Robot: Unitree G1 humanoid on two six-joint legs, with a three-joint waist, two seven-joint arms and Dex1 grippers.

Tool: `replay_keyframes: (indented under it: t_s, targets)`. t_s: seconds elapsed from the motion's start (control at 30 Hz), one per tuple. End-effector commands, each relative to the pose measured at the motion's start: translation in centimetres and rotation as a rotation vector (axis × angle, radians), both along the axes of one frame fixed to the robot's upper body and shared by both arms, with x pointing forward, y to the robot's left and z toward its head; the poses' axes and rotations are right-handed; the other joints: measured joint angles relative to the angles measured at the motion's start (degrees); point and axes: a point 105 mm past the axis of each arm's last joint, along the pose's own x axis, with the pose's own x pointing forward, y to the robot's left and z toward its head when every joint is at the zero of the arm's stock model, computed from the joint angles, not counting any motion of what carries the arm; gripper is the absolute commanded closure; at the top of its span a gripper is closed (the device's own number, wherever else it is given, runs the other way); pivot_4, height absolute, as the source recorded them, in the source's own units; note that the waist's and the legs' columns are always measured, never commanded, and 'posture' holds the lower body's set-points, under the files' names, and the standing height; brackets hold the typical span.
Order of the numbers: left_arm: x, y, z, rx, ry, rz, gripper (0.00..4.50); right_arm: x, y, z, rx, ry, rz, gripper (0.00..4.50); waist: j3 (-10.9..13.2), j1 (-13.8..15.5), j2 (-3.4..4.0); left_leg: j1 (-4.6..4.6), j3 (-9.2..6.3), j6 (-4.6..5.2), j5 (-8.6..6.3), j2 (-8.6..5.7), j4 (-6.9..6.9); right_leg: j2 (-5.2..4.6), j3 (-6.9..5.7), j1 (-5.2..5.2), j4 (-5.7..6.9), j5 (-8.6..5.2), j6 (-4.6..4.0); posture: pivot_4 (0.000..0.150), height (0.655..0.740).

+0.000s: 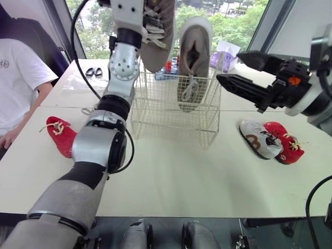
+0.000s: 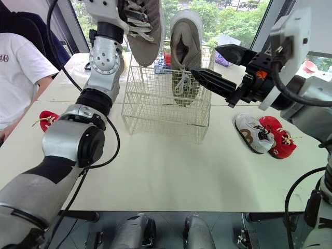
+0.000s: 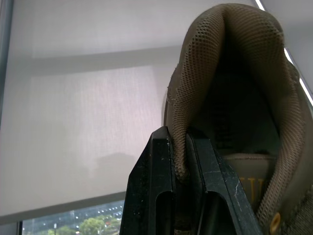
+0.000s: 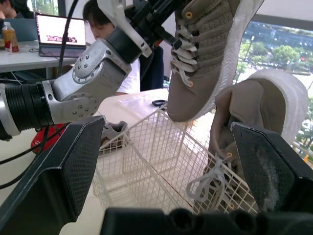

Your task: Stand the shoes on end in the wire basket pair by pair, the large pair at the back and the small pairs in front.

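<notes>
My left gripper (image 3: 178, 142) is shut on the heel collar of a large tan shoe (image 1: 158, 36), held high over the left side of the wire basket (image 1: 171, 111). The other large tan shoe (image 1: 193, 57) stands on end in the basket's right side, laces hanging. Just right of that shoe my right gripper (image 1: 228, 66) hovers open, holding nothing. On the table lie a small red shoe (image 1: 59, 135) at the left, and a small grey-white shoe (image 1: 259, 139) beside another red shoe (image 1: 284, 141) at the right.
A person in a white shirt (image 1: 15, 88) sits at the table's left edge. Scissors (image 1: 94, 72) and a purple object (image 1: 223, 59) lie on the far table behind the basket. The white tabletop (image 1: 181, 176) stretches in front of the basket.
</notes>
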Motion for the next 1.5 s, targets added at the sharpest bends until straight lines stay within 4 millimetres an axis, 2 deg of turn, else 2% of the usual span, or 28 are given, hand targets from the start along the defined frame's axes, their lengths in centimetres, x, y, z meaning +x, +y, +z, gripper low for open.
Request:
replay_keyframes:
  t_s: [0.03,0.17,0.3,0.43,0.6,0.83,0.97,1.07,1.3,1.4,1.5]
  targets:
    - [-2.6,-0.8,3.5,-0.003,-0.161,0.005,4.49,-1.2,-0.1,1.2,0.013,-0.071,-0.006,0.0,0.0,0.0,-0.01,0.0,0.01,0.01,0.0,0.0,0.0,0.0,0.0,0.0,-0.02,0.0,0.0,0.15,0.74]
    - [-3.2,-1.6,3.9,0.002,-0.197,0.005,4.49,-1.5,-0.2,1.1,0.018,-0.066,-0.02,0.0,0.0,0.1,-0.03,-0.02,0.0,0.02,-0.01,0.01,0.0,-0.01,0.0,0.0,-0.04,0.0,0.0,0.15,0.74]
    - [-2.5,-1.9,3.3,-0.007,-0.158,0.012,4.49,-1.6,-0.3,1.1,0.021,-0.061,-0.029,0.0,0.0,0.1,-0.03,-0.03,0.0,0.03,-0.02,0.0,0.0,-0.03,0.01,0.0,-0.08,-0.01,-0.01,0.15,0.74]
    - [0.2,-1.4,-0.3,0.003,-0.005,0.085,4.49,-1.7,-0.3,1.0,0.026,-0.055,-0.031,0.0,0.0,0.0,-0.03,-0.02,0.0,0.03,-0.02,0.0,0.0,-0.01,0.01,0.01,-0.06,-0.01,-0.01,0.15,0.74]
    - [2.6,-0.8,-4.6,0.031,0.161,0.138,4.49,-1.7,-0.3,0.9,0.028,-0.045,-0.026,0.0,0.0,0.0,0.05,0.09,0.0,0.03,-0.03,0.01,0.0,-0.01,0.01,0.1,-0.05,-0.01,-0.01,0.15,0.74]
    - [4.0,0.3,-7.0,-0.015,0.308,0.062,4.49,-1.5,0.1,0.8,0.047,-0.039,-0.003,0.0,-0.2,0.0,0.22,0.58,0.0,0.02,-0.03,0.03,0.01,-0.03,0.03,0.5,0.0,-0.13,-0.22,0.15,0.74]
    - [4.7,-0.1,-6.6,-0.046,0.403,-0.065,4.49,-1.1,0.4,0.4,0.053,-0.028,0.01,0.0,-0.2,0.0,0.24,0.92,-0.02,0.01,-0.04,0.04,-0.01,-0.04,0.02,0.85,-0.07,-0.16,-0.25,0.15,0.74]
    - [5.1,0.1,-6.1,-0.062,0.45,-0.09,4.49,-0.8,0.6,0.3,0.048,-0.027,0.013,0.0,-0.2,0.1,0.24,0.93,-0.04,0.01,-0.05,0.02,0.0,-0.07,0.02,0.9,-0.12,-0.17,-0.25,0.15,0.74]
    - [4.6,1.2,-3.8,-0.024,0.412,-0.111,4.49,-0.4,1.0,0.3,0.051,-0.032,0.02,0.0,-0.2,-0.1,0.25,0.92,-0.02,0.04,-0.07,0.01,-0.03,-0.05,0.02,0.91,-0.21,-0.16,-0.24,0.15,0.74]
    - [3.5,3.0,-1.6,-0.084,0.304,-0.086,4.49,-0.1,1.2,0.3,0.056,-0.034,0.026,0.0,-0.2,-0.1,0.25,0.91,-0.02,0.04,-0.07,0.02,-0.04,-0.05,0.02,0.89,-0.21,-0.16,-0.24,0.15,0.74]
    - [1.3,5.0,1.9,-0.136,0.151,-0.064,4.49,0.1,1.4,0.2,0.055,-0.032,0.033,0.0,-0.2,-0.1,0.23,0.82,-0.01,0.04,-0.07,0.03,-0.06,-0.05,0.02,0.79,-0.21,-0.16,-0.24,0.15,0.74]
